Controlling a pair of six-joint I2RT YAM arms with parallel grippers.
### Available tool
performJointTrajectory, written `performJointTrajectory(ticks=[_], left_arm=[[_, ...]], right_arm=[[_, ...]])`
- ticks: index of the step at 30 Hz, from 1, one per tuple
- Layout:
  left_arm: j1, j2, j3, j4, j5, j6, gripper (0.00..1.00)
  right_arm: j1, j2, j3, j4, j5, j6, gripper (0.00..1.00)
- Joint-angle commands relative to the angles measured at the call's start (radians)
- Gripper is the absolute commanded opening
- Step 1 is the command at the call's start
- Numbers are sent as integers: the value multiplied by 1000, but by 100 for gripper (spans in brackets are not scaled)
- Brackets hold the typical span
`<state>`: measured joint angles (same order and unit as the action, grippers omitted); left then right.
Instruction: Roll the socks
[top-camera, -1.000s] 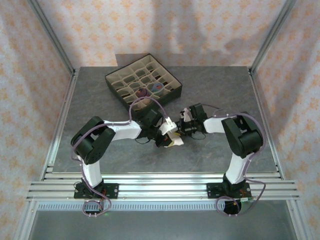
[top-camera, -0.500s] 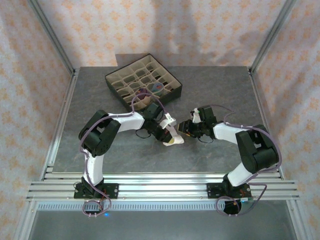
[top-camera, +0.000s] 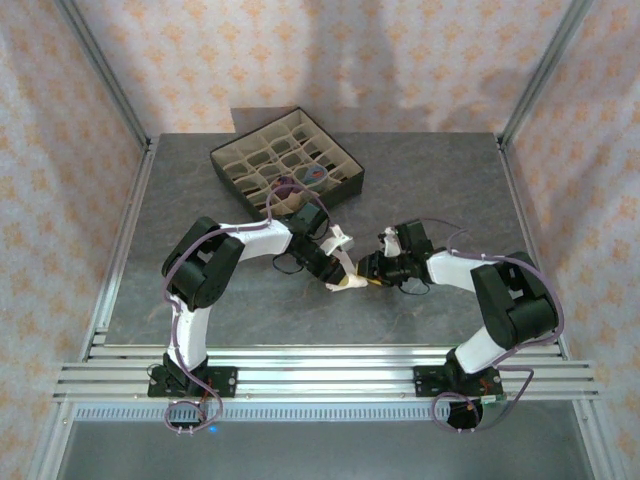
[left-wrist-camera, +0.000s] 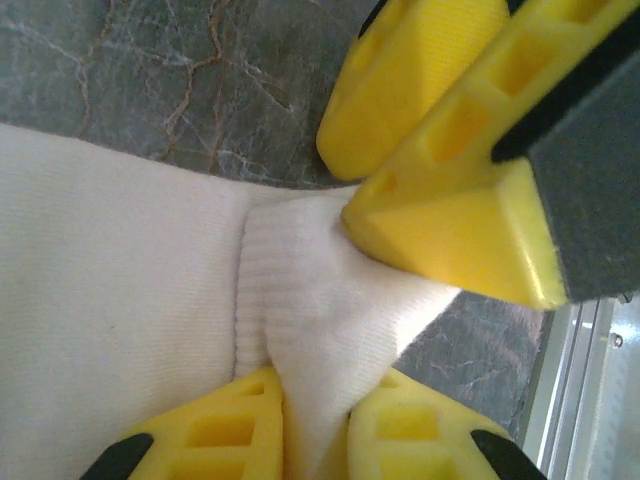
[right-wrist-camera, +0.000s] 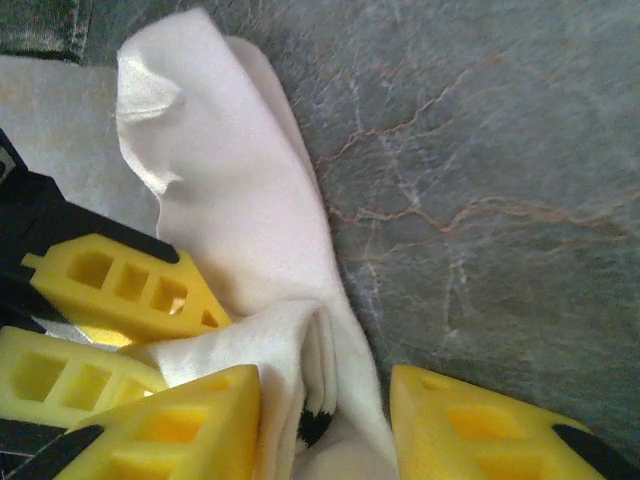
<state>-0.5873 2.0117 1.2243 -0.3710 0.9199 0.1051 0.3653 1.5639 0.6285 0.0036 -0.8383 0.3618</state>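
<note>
Left gripper (top-camera: 333, 272) and right gripper (top-camera: 368, 272) are facing each other tip to tip near the middle of the grey marbled table (top-camera: 440, 180) in the top view, with both arms bending inward from their bases. A white sock (top-camera: 347, 285) is lying bunched right between and under the two tips. From up here the jaws are too small to read. Toward the far left, a dark box with beige grid compartments (top-camera: 235, 192) is sitting at an angle. A dark purple sock (top-camera: 285, 186) and a grey-blue sock (top-camera: 316, 176) are sitting bundled in cells close to its near-right side.

From the left wrist, the left gripper's yellow fingers (left-wrist-camera: 215, 440) are pinching a ribbed fold of the white sock, and the fabric is filling the narrow gap between them. The rest of the sock is spreading flat on the table across the left of the view. The right gripper's yellow fingers (left-wrist-camera: 450, 230) are pointing in from the upper right. The lower one is touching the tip of the fold, and the other is sitting just beside it over bare table.

From the right wrist, the right gripper's fingers (right-wrist-camera: 480, 430) are standing spread apart, straddling the doubled-over end of the sock. A black cuff stripe (right-wrist-camera: 315, 425) is peeking out in the gap. The left gripper's fingers (right-wrist-camera: 120, 285) are pointing in from the left against the same fold. The sock's loose end is trailing away toward the top of the view.
</note>
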Motion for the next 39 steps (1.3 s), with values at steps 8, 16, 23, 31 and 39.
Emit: performJointTrajectory(ticks=[8,16,23,31,39], left_arm=[[12,27,-36,-100,-310,-30,24],[13,34,-48,-102,-310,-15,18],[13,42,-61,-94,-308,-22,17],[14,57,-48,-94,-296,-42,17],[14,63,-41,-73,-290,-57,19]], right_arm=[[51,55,77,-95,-7,-48,33],[-18,-83,-9,-65,87,-3,38],[-22,-139,-34,-12,14,21,44],[33,-96,-16,14,6,6,47],[68,61,38,65,-51,14,39]])
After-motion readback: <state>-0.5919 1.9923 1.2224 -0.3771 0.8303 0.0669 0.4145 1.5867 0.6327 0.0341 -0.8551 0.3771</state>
